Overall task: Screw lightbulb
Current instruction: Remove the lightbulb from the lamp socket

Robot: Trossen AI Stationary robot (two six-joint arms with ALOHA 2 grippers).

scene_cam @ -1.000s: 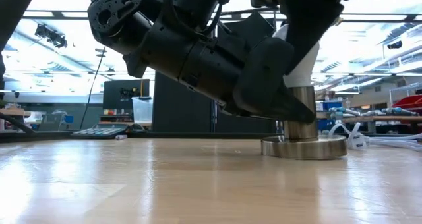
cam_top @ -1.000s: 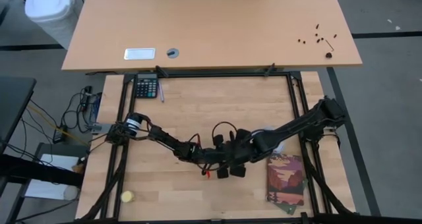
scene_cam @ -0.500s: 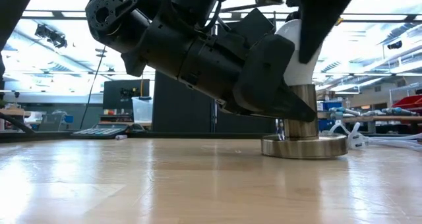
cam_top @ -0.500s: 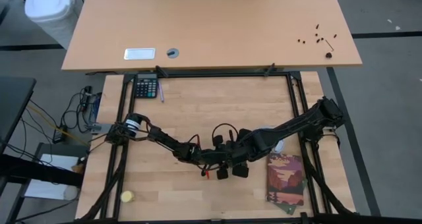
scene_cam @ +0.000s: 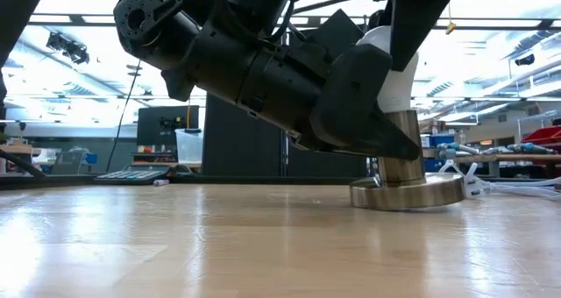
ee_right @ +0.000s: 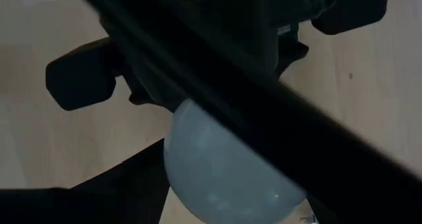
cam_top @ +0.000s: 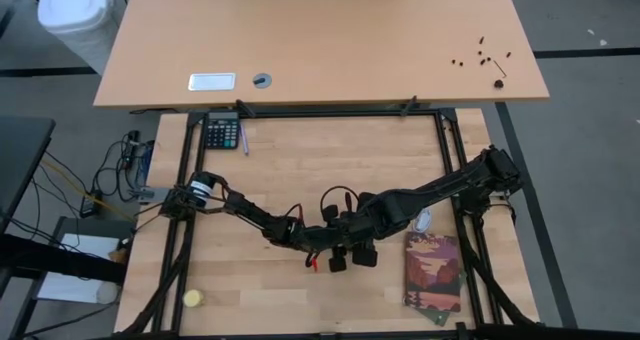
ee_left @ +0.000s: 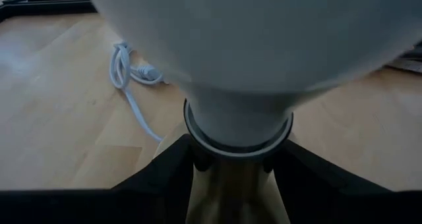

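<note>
Jaws of left gripper (ee_left: 237, 178) clamped on socket (scene_cam: 406, 180) (lower centre), right gripper (ee_right: 231, 184) gripping bulb (scene_cam: 394, 74) upright in it.

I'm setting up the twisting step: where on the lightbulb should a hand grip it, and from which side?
Grip the lightbulb on its white glass dome, coming from above. It stands upright in the metal socket, so only the rounded top is free, and a grip across its widest part lines up with the screw axis. The left hand already clamps the socket's neck below, so stay clear of that.
</note>
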